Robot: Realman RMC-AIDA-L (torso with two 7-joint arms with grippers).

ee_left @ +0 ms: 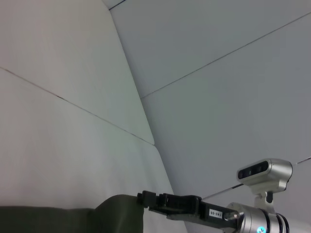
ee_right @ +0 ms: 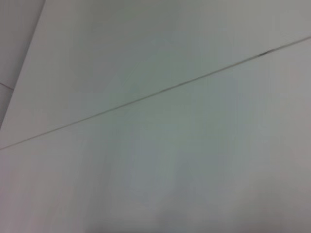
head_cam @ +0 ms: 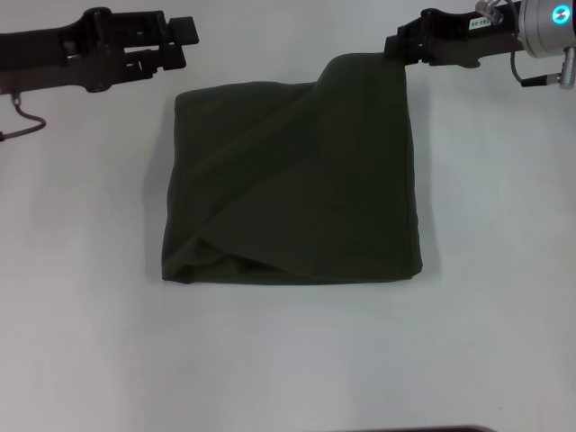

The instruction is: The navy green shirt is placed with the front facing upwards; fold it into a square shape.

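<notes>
The navy green shirt (head_cam: 297, 189) lies folded into a rough square on the white table, plain side up, with a diagonal crease from its near left corner to its far right corner. That far right corner is raised off the table, and my right gripper (head_cam: 397, 49) is starting to open at it. The left wrist view shows the same, with the right gripper (ee_left: 145, 200) at the shirt's (ee_left: 68, 221) corner. My left gripper (head_cam: 183, 40) hovers open just beyond the far left corner, apart from the cloth. No lettering or label shows on the shirt.
White table (head_cam: 288, 360) surrounds the shirt on all sides. A dark strip (head_cam: 414, 429) shows at the near edge. The right wrist view shows only pale panels (ee_right: 155, 145) with a seam line.
</notes>
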